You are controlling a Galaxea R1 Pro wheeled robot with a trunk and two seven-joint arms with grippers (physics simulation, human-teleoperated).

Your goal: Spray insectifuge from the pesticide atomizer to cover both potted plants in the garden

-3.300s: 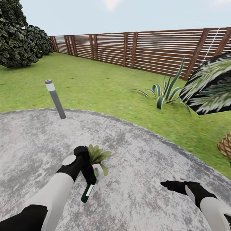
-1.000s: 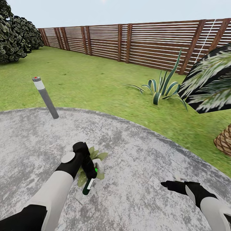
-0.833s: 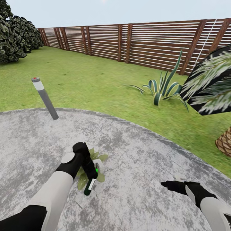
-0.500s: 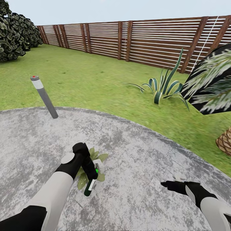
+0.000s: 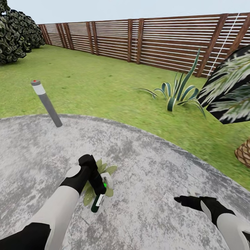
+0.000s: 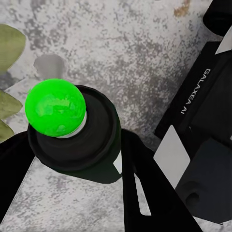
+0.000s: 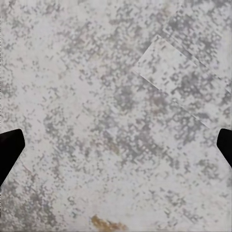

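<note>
The left pincer [image 5: 99, 189] is clamped on the pesticide bottle [image 5: 96, 203], holding it tilted just over one potted plant [image 5: 100, 173] in the middle of the paved patch [image 5: 156, 166]. In the left wrist view the bottle [image 6: 75, 130] sits between the two black fingers [image 6: 140, 183], with its round green cap dot facing the camera and a few olive leaves of the plant [image 6: 9, 48] at the edge. The bottle's white label shows in the head view, and its lower end points down toward the paving near the plant's pale pot.

The right pincer [image 5: 182, 199] hangs low over bare paving, well apart from the plant. Its two dark fingertips [image 7: 9, 150] stand wide apart, at opposite edges of the right wrist view, with nothing between them but mottled grey stone.

The paving is a round, grey, blotchy slab, lighter and darker in patches, with a few rusty flecks. Around it runs a green lawn [image 5: 104, 90]. A grey lamp post [image 5: 47, 104] with a white band and red top stands leaning at the patch's far-left rim. Beyond the lawn is a brown slatted wooden fence [image 5: 156, 41], which runs across the whole background under a pale sky. A dark leafy bush [image 5: 15, 31] is at the far left. A striped spiky agave [image 5: 178, 95] grows in the grass to the right, and beside it a palm's fronds [image 5: 229, 90] and scaly trunk [image 5: 244, 152] enter from the right edge.
</note>
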